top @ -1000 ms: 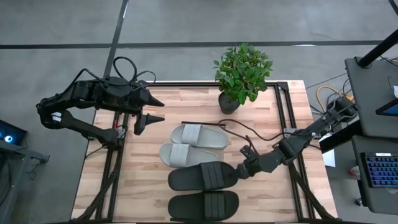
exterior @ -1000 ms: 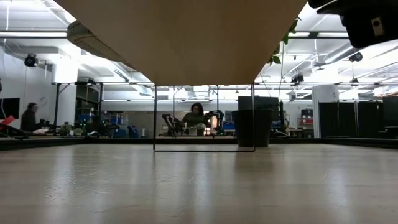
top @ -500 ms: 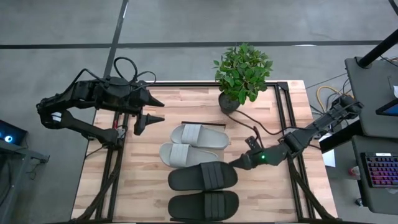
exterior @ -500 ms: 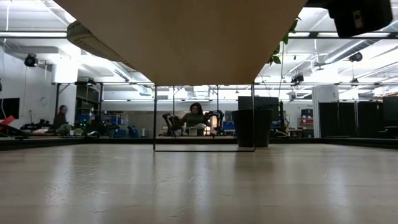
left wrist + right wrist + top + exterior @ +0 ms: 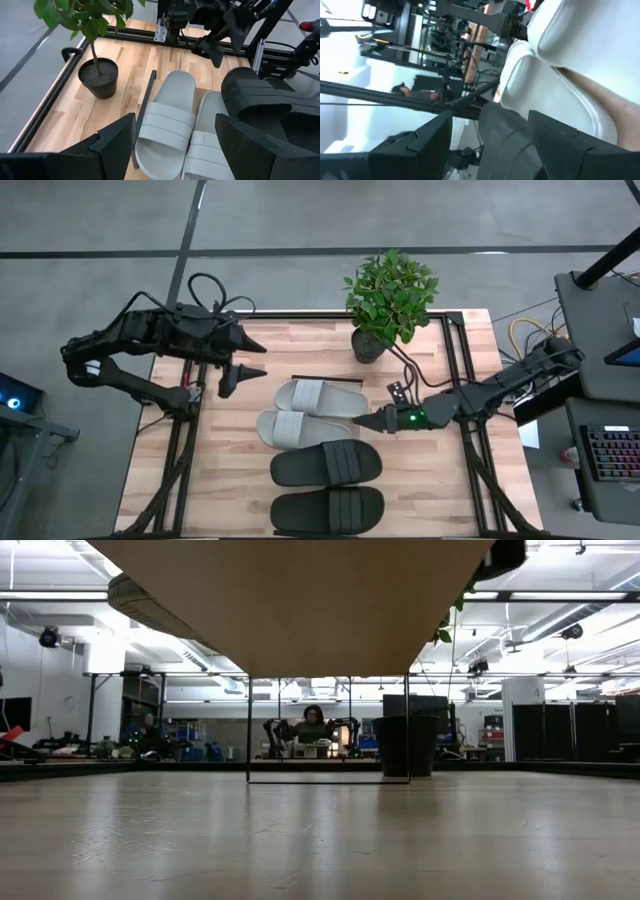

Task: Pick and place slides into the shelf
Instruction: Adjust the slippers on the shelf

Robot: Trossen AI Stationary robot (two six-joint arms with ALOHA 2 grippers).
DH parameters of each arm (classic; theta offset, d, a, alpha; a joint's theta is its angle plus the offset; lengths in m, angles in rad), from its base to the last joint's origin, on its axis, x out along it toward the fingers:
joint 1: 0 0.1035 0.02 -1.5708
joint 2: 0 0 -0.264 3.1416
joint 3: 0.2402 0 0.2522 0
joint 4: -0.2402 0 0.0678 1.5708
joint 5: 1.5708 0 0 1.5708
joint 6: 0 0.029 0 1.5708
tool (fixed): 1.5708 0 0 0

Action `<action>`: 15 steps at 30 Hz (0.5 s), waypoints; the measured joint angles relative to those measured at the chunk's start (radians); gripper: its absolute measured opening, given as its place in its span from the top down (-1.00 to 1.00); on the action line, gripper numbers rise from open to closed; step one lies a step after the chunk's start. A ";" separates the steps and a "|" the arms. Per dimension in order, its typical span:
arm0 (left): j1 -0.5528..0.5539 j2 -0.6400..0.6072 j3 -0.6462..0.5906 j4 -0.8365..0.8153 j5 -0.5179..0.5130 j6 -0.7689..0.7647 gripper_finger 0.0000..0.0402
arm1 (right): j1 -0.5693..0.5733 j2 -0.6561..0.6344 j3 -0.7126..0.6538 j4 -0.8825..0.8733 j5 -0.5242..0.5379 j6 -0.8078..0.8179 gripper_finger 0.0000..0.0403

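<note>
Across the wooden table [image 5: 300, 345] from the overhead camera, I've got the pale shelf [image 5: 395, 470] panel lying flat in the middle with all four slides lined up on it side by side. The two pale grey slides [image 5: 305, 412] sit on the half nearer the potted plant [image 5: 388, 300], touching each other, and the two black slides [image 5: 328, 486] sit right after them toward the near edge, also side by side. My right arm reaches in from the right, and the right gripper [image 5: 375, 422] has its tips just beside the end of the grey pair, close to the nearer black slide. From its wrist cam the fingers [image 5: 427, 137] look spread apart with nothing between them, grey slides [image 5: 560, 55] filling the right side of the shot. My left arm is parked at the left edge of the table, well apart from the footwear, with the left gripper [image 5: 245, 363] pointing across at it; its fingers [image 5: 117, 137] are spread too and holding nothing. That wrist cam shows the grey pair [image 5: 172, 125] lying flat, a black slide [image 5: 257, 95] next to them and the plant's dark pot [image 5: 99, 77] off to the side. Low camera mostly catches the underside of the shelf and some people way back in the room.
</note>
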 joint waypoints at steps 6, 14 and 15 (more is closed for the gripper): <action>0.000 0.012 0.000 -0.005 0.041 0.018 -0.29 | -0.064 0.101 0.121 -0.102 -0.131 -0.018 -0.25; 0.000 0.014 0.000 -0.005 0.041 0.026 -0.29 | -0.161 0.314 0.437 -0.394 -0.290 -0.119 -0.22; 0.000 0.014 0.000 -0.004 0.041 0.025 -0.29 | -0.170 0.343 0.478 -0.434 -0.303 -0.136 -0.22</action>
